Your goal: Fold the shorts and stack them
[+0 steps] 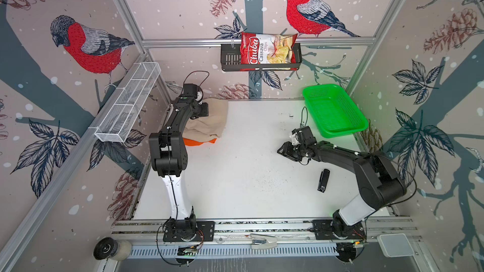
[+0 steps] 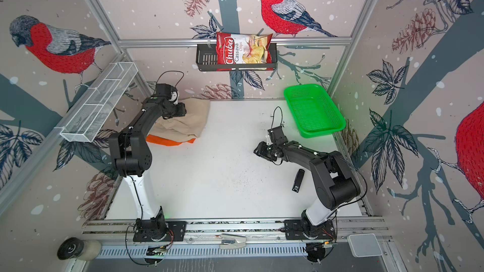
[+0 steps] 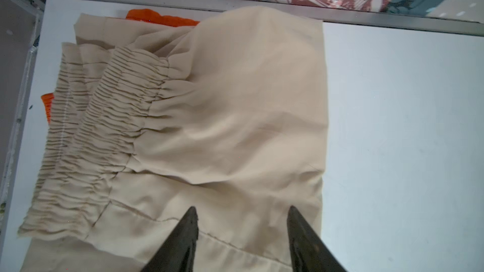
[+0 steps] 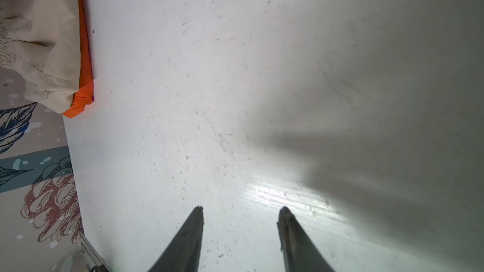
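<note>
The beige shorts (image 1: 209,121) (image 2: 188,121) lie folded at the table's back left, gathered waist (image 3: 104,126) showing in the left wrist view. They rest on the orange shorts (image 1: 199,142) (image 2: 170,142), of which only edge strips (image 3: 162,18) (image 4: 85,61) stick out. My left gripper (image 3: 241,208) (image 1: 203,112) hovers over the beige cloth, open, with nothing between its fingers. Over bare table at the right middle, my right gripper (image 4: 242,208) (image 1: 281,150) stands open and empty, well apart from the shorts.
A green mesh basket (image 1: 335,111) sits at the back right corner. A black stapler (image 1: 323,180) lies near the right arm. On the back wall a black rack holds a chips bag (image 1: 267,49). A white wire shelf (image 1: 128,103) hangs on the left wall.
</note>
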`<state>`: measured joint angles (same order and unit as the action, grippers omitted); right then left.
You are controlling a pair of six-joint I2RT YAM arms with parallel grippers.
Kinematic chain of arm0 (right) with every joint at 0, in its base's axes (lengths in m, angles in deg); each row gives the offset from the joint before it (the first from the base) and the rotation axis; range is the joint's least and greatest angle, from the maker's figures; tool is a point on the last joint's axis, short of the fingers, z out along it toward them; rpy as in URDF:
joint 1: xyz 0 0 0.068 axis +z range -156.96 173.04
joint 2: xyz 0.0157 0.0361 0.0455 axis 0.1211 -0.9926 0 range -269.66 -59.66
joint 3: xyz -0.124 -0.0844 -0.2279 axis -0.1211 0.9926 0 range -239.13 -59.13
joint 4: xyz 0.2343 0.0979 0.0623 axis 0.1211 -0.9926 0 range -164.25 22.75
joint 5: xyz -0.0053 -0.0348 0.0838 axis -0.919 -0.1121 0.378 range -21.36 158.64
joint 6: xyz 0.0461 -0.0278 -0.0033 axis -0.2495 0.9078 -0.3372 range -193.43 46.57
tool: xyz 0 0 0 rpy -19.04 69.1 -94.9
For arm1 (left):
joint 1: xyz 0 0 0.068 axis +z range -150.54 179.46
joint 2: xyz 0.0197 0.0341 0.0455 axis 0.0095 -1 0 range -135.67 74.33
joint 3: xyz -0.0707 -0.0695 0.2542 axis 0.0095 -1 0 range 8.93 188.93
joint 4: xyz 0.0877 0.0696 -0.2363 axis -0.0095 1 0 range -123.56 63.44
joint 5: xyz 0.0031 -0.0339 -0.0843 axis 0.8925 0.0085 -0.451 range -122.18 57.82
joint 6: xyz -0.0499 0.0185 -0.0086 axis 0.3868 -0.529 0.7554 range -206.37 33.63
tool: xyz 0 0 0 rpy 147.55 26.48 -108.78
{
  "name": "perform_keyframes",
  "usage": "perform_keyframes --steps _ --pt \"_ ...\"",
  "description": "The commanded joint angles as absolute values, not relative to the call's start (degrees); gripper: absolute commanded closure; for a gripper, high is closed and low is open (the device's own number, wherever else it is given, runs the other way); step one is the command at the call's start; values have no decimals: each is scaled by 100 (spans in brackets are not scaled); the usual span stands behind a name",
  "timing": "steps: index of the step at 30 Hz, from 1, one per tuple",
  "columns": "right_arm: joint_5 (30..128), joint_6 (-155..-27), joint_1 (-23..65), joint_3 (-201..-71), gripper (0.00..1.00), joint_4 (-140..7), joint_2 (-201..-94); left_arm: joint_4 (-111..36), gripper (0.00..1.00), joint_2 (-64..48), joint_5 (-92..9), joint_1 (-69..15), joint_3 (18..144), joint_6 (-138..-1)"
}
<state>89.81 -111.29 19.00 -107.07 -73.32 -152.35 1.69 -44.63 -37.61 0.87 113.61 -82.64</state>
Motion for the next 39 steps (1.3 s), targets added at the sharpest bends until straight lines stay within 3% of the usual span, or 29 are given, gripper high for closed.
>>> perform_keyframes --steps 1,7,14,19,25,26,28,33,39 --pt "8910 -11196 1947 -10721 51 -7347 -15179 -354 43 -4826 -3345 187 11560 -7997" --pt "8881 -11201 1967 -10683 49 -7323 -15153 -165 32 -5675 -2944 611 11884 -7703" --pt "8873 -11156 1955 -10747 46 -7367 -15242 -359 25 -5928 -3053 737 11475 -7632" --pt "8833 -11140 1956 -10842 44 -7423 -15152 -469 21 -5324 -3257 736 11246 -7488" --pt "8473 -10977 1746 -11049 37 -7612 -14740 -901 2 -3809 -3784 654 10645 -7421" --pt "8353 -10912 1667 -11076 30 -7627 -14648 -1068 2 -3472 -3802 608 10415 -7438" --pt "8116 -10751 1462 -11107 0 -7622 -14425 -1510 2 -2794 -3728 493 9816 -7483" --pt "7407 -10066 710 -10780 0 -6990 -13759 -3743 2 -906 -3346 59 7137 -7975" --pt "7195 -8952 -292 -9807 1 -5528 -13167 -6767 2 395 -2981 -157 4024 -8093"
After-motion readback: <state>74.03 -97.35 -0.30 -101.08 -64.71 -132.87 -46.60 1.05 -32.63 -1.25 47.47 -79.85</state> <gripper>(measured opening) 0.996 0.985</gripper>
